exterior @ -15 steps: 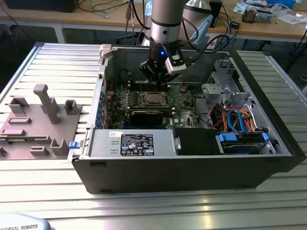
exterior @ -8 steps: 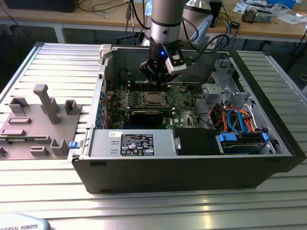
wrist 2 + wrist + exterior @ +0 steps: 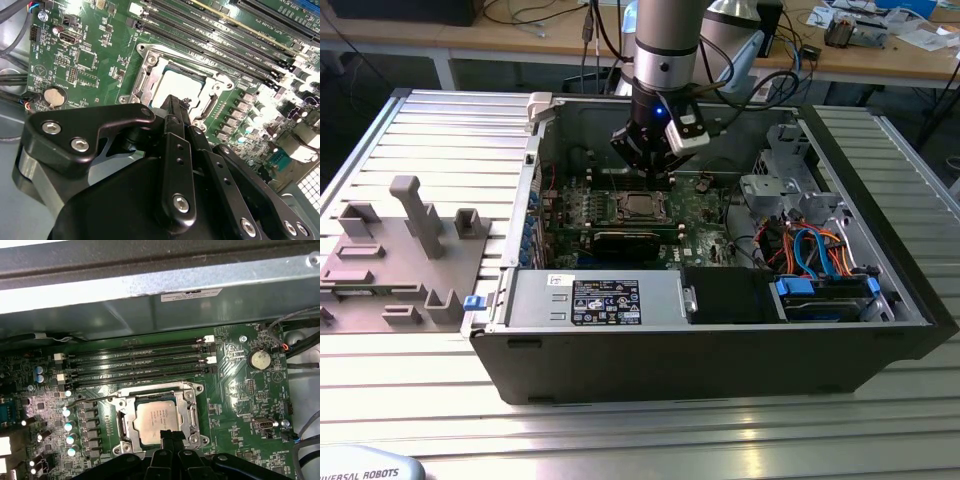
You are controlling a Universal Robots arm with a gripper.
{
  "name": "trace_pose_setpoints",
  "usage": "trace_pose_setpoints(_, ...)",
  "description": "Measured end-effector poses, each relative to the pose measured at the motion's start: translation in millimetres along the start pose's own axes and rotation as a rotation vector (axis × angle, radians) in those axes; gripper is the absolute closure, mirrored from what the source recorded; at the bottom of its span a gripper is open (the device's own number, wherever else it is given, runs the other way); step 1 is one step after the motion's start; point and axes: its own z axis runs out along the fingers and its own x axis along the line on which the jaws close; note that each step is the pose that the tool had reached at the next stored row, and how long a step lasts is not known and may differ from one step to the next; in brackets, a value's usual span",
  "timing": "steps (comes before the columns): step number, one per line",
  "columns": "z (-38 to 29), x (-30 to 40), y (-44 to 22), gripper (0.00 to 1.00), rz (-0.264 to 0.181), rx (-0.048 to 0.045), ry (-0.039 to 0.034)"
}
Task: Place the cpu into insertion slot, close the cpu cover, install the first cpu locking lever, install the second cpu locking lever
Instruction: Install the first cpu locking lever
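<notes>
The small flat square cpu (image 3: 156, 421) with its pale silver-grey metal top already lies in the insertion slot (image 3: 125, 416), the square socket with a shiny metal rim, low and centre in the first wrist view. In the second wrist view the same chip (image 3: 176, 89) sits just above the middle of the frame, bright and flat, with faint print I leave unread. The cpu cover (image 3: 190, 410), a thin silvery frame plate with a square window, appears to lie down around the chip, so I judge the placing done and the cover closed or nearly so; the step in hand looks like the work on the locking levers. A thin wire lever (image 3: 95, 399) runs along the socket's upper edge towards the left of the first wrist view, seemingly not yet latched, though I cannot be sure.

The black gripper (image 3: 655, 160) hangs over the socket, in the upper middle of the exterior view, inside the open grey computer case (image 3: 720, 350). Its black fingertips (image 3: 170, 436) come together at a point over the chip's near edge; they look closed and empty. Engaging a lever calls for a fine, well-aimed push on a thin springy wire close beside the long black memory slots (image 3: 135, 365) on the green motherboard (image 3: 240, 400).
</notes>
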Motion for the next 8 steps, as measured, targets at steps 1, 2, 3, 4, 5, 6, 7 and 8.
trace_pose_setpoints(1,0.0,0.0,0.0,0.89,-0.002,0.0000,0.0000)
trace_pose_setpoints(2,0.0,0.0,0.0,0.89,-0.005,0.0000,0.0000)
trace_pose_setpoints(3,0.0,0.0,0.0,0.89,-0.007,0.0000,-0.0001)
trace_pose_setpoints(4,0.0,0.0,0.0,0.89,-0.010,0.0000,-0.0001)
trace_pose_setpoints(5,0.0,0.0,0.0,0.89,-0.011,-0.0001,-0.0001)
trace_pose_setpoints(6,0.0,0.0,0.0,0.89,-0.013,-0.0001,-0.0002)
trace_pose_setpoints(7,0.0,0.0,0.0,0.89,-0.015,-0.0001,-0.0003)
trace_pose_setpoints(8,0.0,0.0,0.0,0.89,-0.016,-0.0001,-0.0003)
